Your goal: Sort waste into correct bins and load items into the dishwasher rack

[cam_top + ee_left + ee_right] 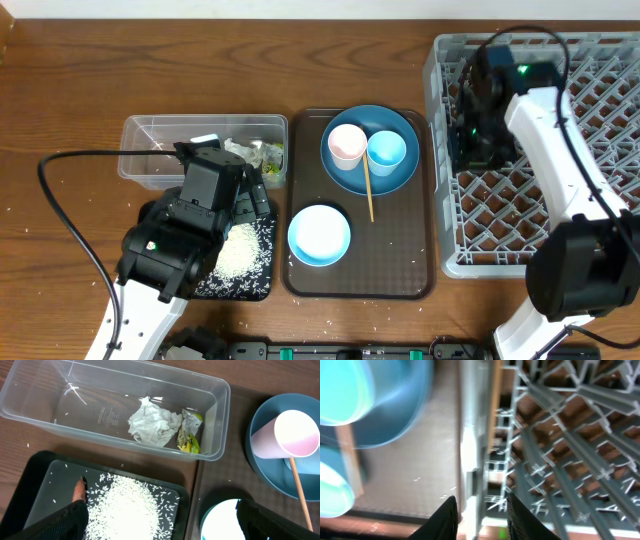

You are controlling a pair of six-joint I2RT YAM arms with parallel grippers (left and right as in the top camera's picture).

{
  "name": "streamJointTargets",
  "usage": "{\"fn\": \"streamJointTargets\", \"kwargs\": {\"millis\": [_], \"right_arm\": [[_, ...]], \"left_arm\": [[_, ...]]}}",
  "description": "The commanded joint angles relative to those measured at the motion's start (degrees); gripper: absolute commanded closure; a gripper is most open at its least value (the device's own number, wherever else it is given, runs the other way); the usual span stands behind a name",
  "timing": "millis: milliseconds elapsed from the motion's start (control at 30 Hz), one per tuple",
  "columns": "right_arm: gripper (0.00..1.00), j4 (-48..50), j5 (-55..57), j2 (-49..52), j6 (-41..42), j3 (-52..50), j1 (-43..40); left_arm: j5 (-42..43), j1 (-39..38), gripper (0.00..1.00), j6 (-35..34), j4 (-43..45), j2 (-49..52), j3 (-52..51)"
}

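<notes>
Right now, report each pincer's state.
Left pincer: wide open, empty, above the black tray.
Right pincer: partly open, holding nothing, at the edge of the dishwasher rack.

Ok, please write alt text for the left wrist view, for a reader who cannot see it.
A clear plastic tub holds a crumpled white-and-green paper wrapper. Below it, a black tray holds white rice and a carrot. At right, a pink cup sits on a blue plate.

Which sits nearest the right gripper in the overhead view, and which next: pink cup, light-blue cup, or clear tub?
1. light-blue cup, on the blue plate's right side, closest to the right gripper.
2. pink cup, just left of it.
3. clear tub, far left.
</notes>
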Motion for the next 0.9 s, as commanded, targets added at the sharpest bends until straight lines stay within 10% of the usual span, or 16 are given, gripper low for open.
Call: {"fn": "streamJointTargets", "kwargs": {"millis": [0, 867], "right_arm": [[0.69, -2.6, -9.2, -0.3, -0.5, 4.4, 3.3], [0.83, 21.8, -5.8, -0.4, 11.0, -10.8, 23.1]], "left_arm": [[-0.5, 0.2, 0.04, 0.1, -0.1, 0.2, 0.5], [-0.4, 0.2, 0.04, 0.1, -0.1, 0.2, 0.5]]}}
